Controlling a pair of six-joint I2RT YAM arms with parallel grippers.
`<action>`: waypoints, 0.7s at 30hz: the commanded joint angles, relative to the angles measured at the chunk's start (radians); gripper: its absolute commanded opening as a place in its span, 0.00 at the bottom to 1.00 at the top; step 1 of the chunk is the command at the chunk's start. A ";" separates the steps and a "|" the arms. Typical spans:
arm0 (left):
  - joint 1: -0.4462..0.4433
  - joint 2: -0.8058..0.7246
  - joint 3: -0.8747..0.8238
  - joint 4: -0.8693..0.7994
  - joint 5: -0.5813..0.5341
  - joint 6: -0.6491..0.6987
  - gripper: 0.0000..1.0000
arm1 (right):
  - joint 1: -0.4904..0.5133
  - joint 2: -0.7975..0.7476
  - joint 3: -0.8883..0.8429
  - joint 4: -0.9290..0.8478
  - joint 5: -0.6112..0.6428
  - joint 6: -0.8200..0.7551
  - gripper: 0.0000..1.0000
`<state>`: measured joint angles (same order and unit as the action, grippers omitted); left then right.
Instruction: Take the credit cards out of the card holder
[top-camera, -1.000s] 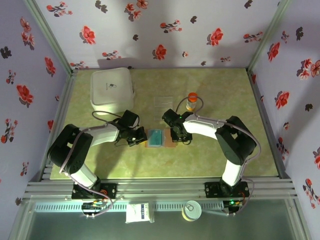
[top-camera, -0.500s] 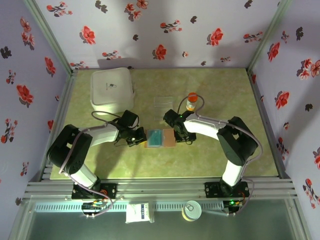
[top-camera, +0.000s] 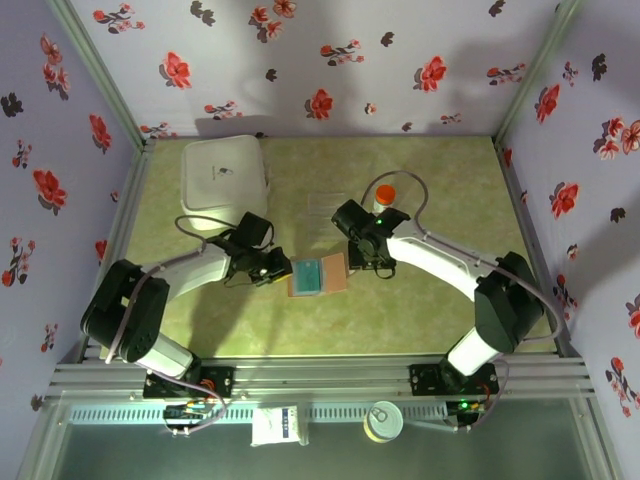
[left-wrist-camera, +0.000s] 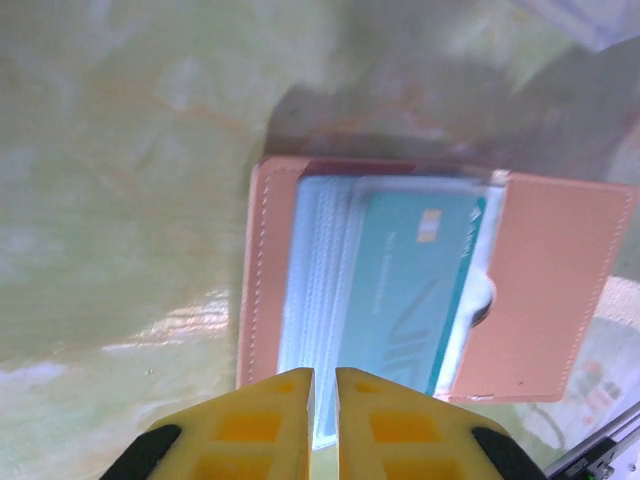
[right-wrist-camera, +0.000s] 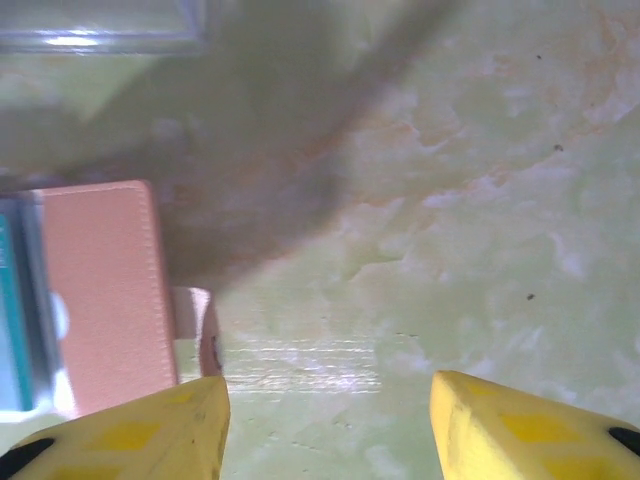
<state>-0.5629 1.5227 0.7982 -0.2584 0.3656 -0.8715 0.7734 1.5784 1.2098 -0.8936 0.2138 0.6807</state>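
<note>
White arms (top-camera: 440, 262) carry black joints, grey cables (top-camera: 400, 175) and yellow tool fingers (left-wrist-camera: 250, 425).

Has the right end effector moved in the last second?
Yes. In the top view the right end effector has left the card holder and shifted toward the orange-capped bottle.

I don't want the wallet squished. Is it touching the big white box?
Apart. The top view shows bare green table between the wallet and the white box.
</note>
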 joint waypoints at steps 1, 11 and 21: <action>0.011 0.003 0.034 -0.043 -0.012 0.033 0.13 | 0.013 -0.026 0.041 -0.011 -0.069 0.012 0.57; 0.012 0.085 0.050 -0.007 0.026 0.051 0.11 | 0.045 -0.004 0.035 0.222 -0.344 0.023 0.56; 0.012 0.150 0.050 -0.004 0.004 0.074 0.07 | 0.063 0.192 0.112 0.165 -0.300 0.010 0.58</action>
<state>-0.5575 1.6581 0.8352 -0.2623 0.3740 -0.8276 0.8341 1.7336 1.2781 -0.6643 -0.1368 0.6899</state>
